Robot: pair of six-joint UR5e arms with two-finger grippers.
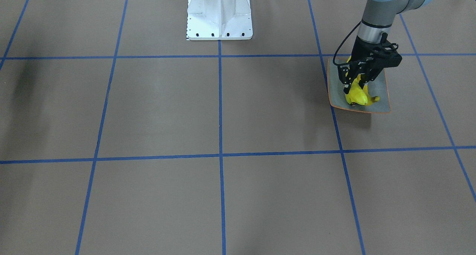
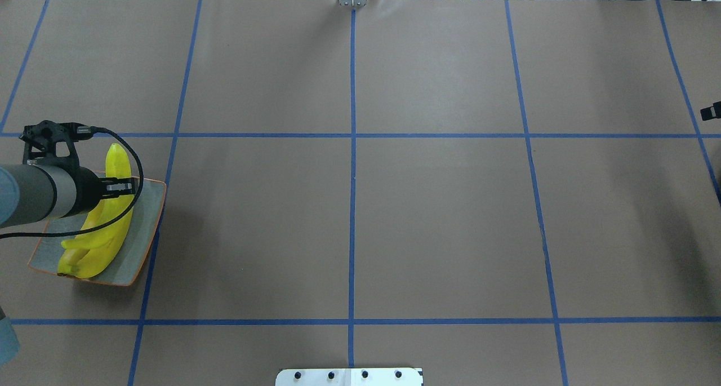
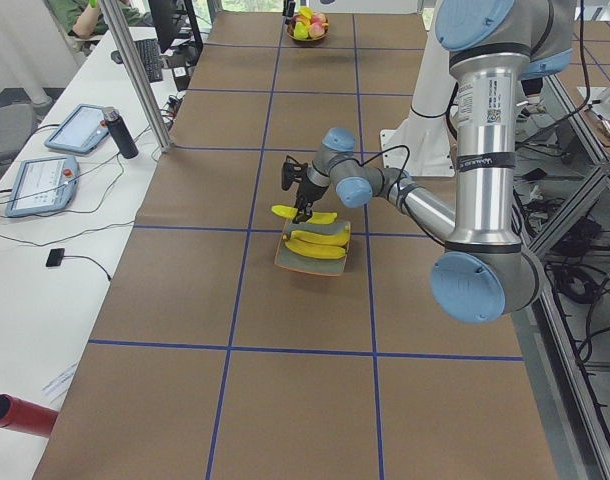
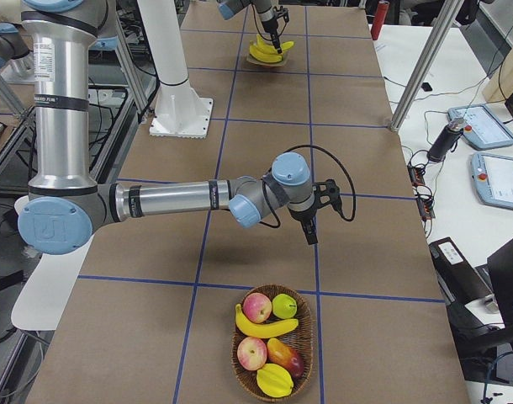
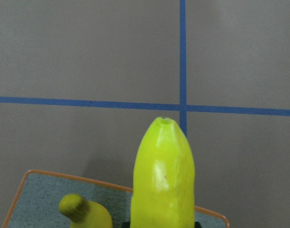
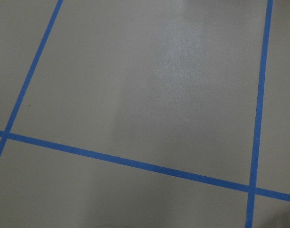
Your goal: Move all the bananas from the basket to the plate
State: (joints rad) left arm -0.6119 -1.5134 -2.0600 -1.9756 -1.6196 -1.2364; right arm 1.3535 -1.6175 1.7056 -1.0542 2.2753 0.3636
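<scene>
One banana (image 2: 116, 163) is pinched between the fingers of the left gripper (image 2: 119, 187) above the plate (image 2: 143, 228) at the overhead view's left edge, where two more bananas (image 2: 93, 251) lie. A fourth banana (image 4: 265, 326) lies in the basket (image 4: 309, 337) at the bottom of the right side view. The right gripper (image 4: 311, 232) hangs nearby, and I cannot tell how far open it is.

The plate (image 2: 143, 228) lies at the robot's left end of the surface (image 2: 360, 205), two bananas (image 2: 84, 259) side by side on it. The left hand (image 2: 115, 187) is over the plate, closed around a third banana (image 2: 117, 160) whose tip reaches past the plate's far edge. At the opposite end stands the basket (image 4: 236, 364), a fourth banana (image 4: 261, 326) in it among other fruit (image 4: 256, 307). The right hand (image 4: 313, 236) hangs above the surface near the basket.
</scene>
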